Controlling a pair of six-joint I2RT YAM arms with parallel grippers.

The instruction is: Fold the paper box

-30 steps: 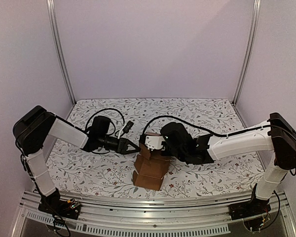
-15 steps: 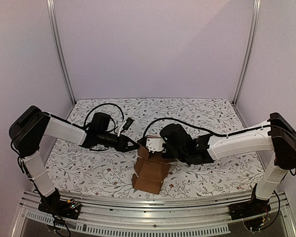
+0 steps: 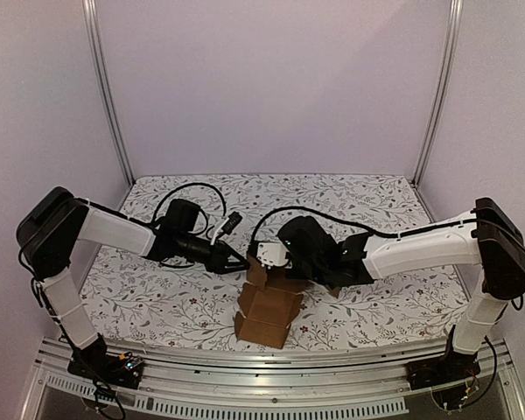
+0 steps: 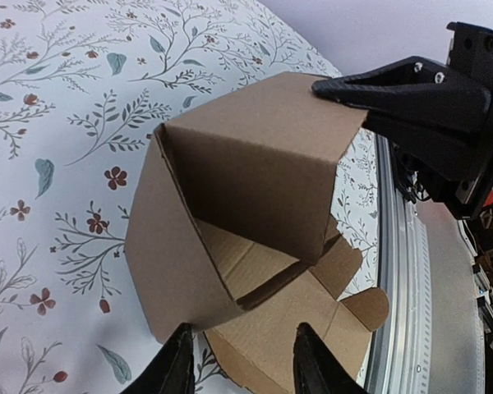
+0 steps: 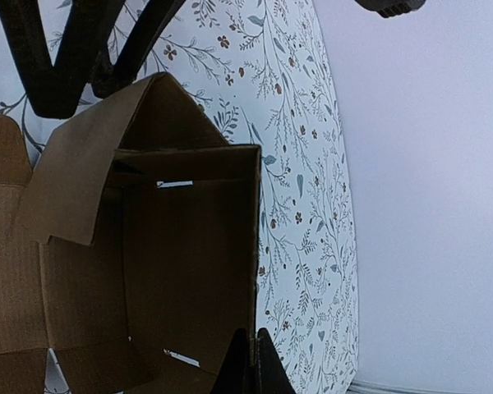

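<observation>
The paper box (image 3: 267, 311) is brown cardboard, half formed, near the table's front middle, with walls raised and flaps spread toward the near rail. My right gripper (image 3: 262, 268) is shut on the top edge of one upright wall. In the right wrist view its fingertips (image 5: 252, 355) pinch that wall's rim (image 5: 257, 246) beside the box's dark inside (image 5: 181, 271). My left gripper (image 3: 239, 260) stands open just left of the box. In the left wrist view the box (image 4: 246, 189) fills the middle, and the left gripper (image 4: 242, 361) has one finger by a lower corner, the other over the flat flap.
A floral cloth (image 3: 157, 297) covers the table. A metal rail (image 3: 271, 354) runs along the near edge. Two frame posts (image 3: 105, 87) stand at the back corners. Black cables (image 3: 188, 194) loop above the left arm. In the left wrist view the right gripper (image 4: 345, 89) reaches the box's top corner.
My left gripper has stayed beside the box, and its jaws have spread a little. The right gripper stays shut on the wall; the box has shifted slightly.
</observation>
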